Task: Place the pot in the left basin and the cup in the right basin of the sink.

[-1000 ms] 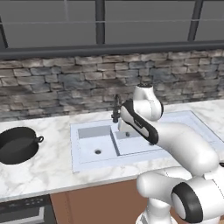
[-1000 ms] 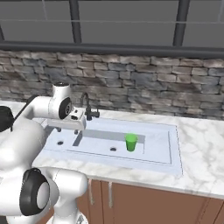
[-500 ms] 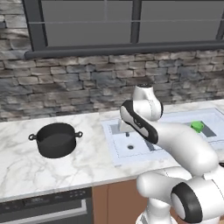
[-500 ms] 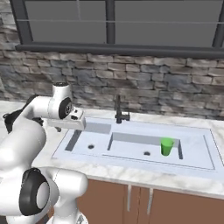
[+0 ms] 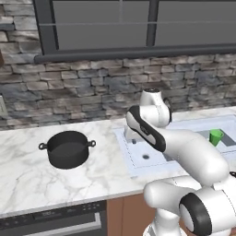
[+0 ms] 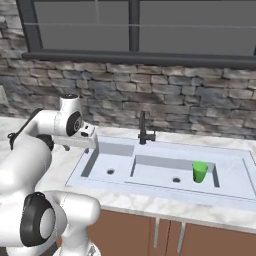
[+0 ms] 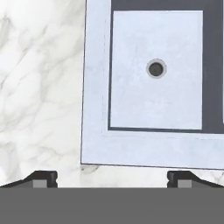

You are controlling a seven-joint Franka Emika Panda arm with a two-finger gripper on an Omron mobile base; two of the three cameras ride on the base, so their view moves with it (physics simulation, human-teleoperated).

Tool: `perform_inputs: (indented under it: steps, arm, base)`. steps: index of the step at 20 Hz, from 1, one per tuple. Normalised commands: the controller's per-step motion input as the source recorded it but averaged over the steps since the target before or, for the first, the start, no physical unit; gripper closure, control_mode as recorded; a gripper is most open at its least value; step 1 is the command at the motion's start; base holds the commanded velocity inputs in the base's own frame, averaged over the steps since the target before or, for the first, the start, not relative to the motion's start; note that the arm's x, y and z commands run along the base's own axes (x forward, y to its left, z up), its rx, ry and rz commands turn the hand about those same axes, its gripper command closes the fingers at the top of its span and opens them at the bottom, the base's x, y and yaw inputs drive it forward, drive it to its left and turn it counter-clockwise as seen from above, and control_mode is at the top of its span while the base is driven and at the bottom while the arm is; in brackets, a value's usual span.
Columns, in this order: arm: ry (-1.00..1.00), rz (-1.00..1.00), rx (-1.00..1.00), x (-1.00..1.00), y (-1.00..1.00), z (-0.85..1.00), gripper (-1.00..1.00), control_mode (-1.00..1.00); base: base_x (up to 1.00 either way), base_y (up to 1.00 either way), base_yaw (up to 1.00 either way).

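The matte-black pot (image 5: 68, 148) sits upright on the marble counter, well left of the sink (image 6: 150, 192). The green cup (image 6: 200, 171) (image 5: 215, 137) stands upright in the wide right basin (image 6: 165, 172). The square left basin (image 7: 155, 96) (image 6: 107, 162) holds nothing, and its drain hole shows. My gripper (image 7: 111, 178) (image 6: 82, 148) (image 5: 131, 139) hovers open over the sink's left rim (image 7: 94, 87), facing down, with nothing between its fingertips (image 7: 43, 177). It is far from both the pot and the cup.
A thin dark faucet (image 6: 144, 130) stands behind the divider between the basins. A stone wall and a window run along the back of the counter. Marble counter (image 5: 27, 175) spreads around the pot, with an oven front (image 5: 50, 221) below it.
The base has driven left, so the whole scene slides right in both base views and the pot comes nearer. The open hand now hangs over the sink's left rim. The cup stays put.
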Motion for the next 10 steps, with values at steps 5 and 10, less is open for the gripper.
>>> perform_inputs:
  steps: [5, 10]
  arm:
    - [0.0, 0.0, 0.0, 0.0, 0.0, 0.0, -1.0, 1.0]
    - [0.0, 0.0, 0.0, 0.0, 0.0, 0.0, -1.0, 1.0]
  base:
    - [0.3, 0.21, 0.0]
    - [0.27, 0.21, 0.0]
